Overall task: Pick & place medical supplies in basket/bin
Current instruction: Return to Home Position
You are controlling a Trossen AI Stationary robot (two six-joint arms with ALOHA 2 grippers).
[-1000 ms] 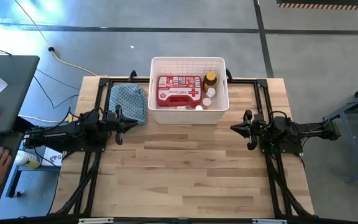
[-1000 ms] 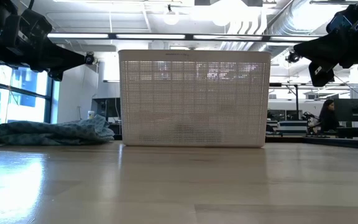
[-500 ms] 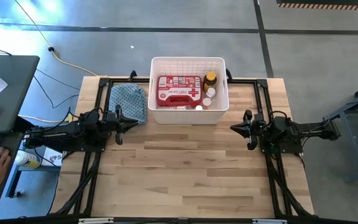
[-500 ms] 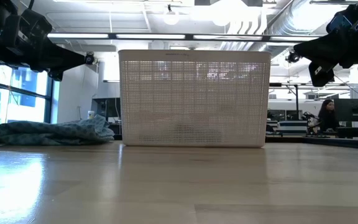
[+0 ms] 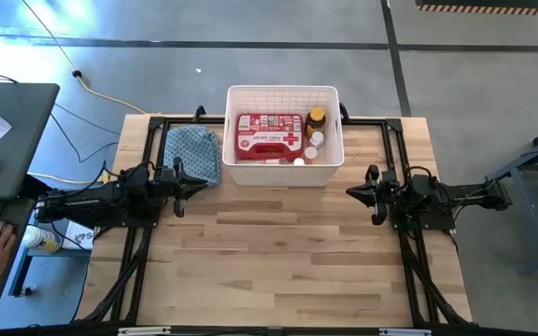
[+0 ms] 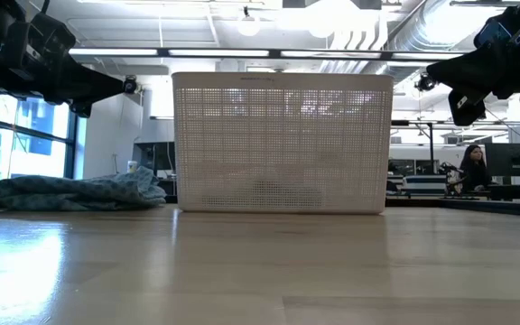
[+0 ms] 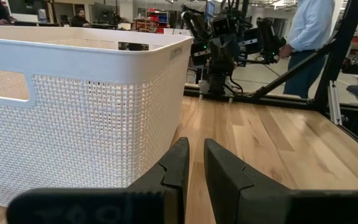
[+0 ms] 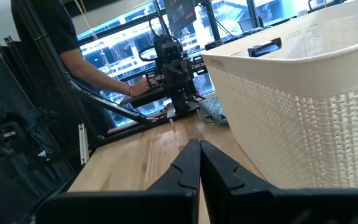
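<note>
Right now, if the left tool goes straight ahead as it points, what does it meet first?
Probably the right tool opposite. The left tool would pass close beside the white basket, so a graze seems possible.

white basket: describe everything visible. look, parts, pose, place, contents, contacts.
The white basket is a rectangular plastic bin with fine grid walls, a smooth rounded rim and cut-out handle slots. It stands upright on the wooden table at its far edge, roughly centred. Inside are a red first-aid case, an amber bottle and small white bottles.
</note>
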